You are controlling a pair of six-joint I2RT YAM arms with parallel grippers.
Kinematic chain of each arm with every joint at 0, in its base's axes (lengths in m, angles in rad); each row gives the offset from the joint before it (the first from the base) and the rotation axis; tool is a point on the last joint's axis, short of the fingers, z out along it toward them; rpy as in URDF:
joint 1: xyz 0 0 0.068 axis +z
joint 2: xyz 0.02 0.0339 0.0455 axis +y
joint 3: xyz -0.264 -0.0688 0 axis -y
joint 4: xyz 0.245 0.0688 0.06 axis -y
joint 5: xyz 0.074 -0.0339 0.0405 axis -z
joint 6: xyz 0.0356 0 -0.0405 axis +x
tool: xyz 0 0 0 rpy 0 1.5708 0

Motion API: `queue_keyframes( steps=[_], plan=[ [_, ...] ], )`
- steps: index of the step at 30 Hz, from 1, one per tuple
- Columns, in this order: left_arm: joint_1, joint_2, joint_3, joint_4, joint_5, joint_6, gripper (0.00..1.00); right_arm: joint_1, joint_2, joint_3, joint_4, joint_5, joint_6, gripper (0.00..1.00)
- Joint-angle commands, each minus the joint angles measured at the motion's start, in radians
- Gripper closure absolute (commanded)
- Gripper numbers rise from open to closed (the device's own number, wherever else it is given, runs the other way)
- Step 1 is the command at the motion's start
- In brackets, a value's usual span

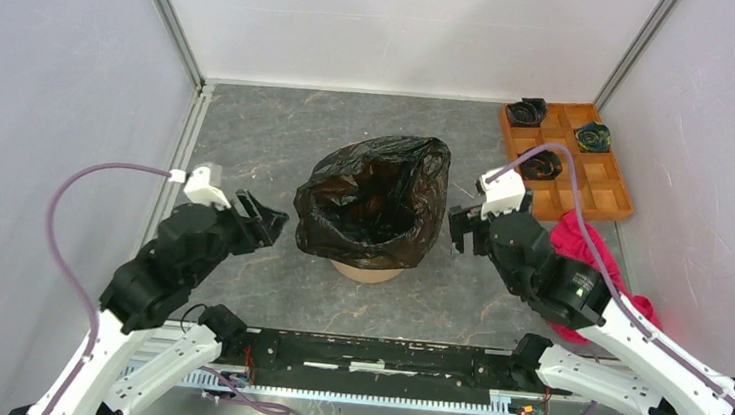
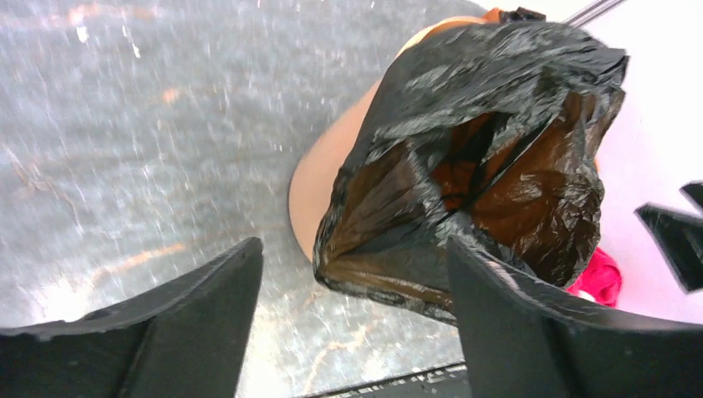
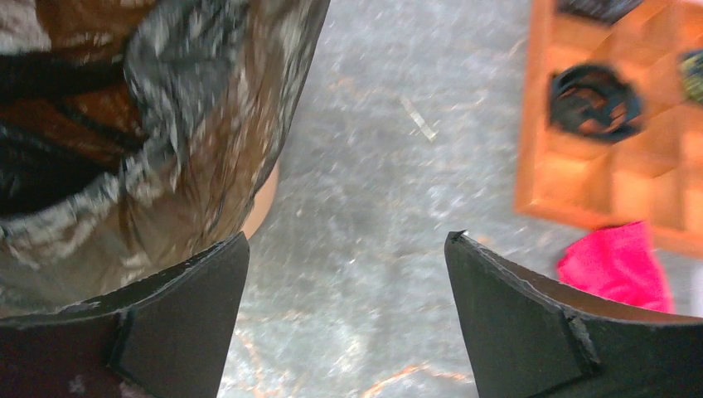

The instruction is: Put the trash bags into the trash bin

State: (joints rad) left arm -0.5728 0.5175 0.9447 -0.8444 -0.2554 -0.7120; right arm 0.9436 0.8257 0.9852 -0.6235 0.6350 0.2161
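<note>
One table (image 1: pixel 248 147). One bin (image 1: pixel 366 272) at centre; one bag (image 1: pixel 374 198) in it, draped over rim, mouth open. One tray (image 1: pixel 605 198) far right of bin. One cloth (image 1: pixel 577 236) right of bin. Left gripper (image 1: pixel 267 221) and right gripper (image 1: pixel 461 238) flank bin, jaws apart, empty. Three rolls (image 1: pixel 542 164), each in own tray compartment; all three clear only in top view.
</note>
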Motion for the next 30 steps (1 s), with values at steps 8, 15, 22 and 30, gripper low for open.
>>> queue_keyframes(
  steps=[8, 15, 22, 30],
  plan=[
    [0.004, 0.421, 0.269, 0.211, 0.272, 0.554, 0.0, -0.536, 0.252, 0.155, 0.384, -0.877, -0.279, 0.02],
    [0.002, 0.596, 0.378, 0.212, 0.371, 0.648, 0.0, -0.702, 0.384, 0.093, 0.67, -1.276, -0.012, 0.03],
    [0.002, 0.637, 0.365, 0.245, 0.133, 0.599, 0.04, -0.707, 0.443, 0.089, 0.741, -1.257, 0.055, 0.17],
    [0.002, 0.682, 0.413, 0.25, 0.06, 0.534, 0.32, -0.708, 0.525, 0.121, 0.773, -1.274, 0.137, 0.48]
  ],
)
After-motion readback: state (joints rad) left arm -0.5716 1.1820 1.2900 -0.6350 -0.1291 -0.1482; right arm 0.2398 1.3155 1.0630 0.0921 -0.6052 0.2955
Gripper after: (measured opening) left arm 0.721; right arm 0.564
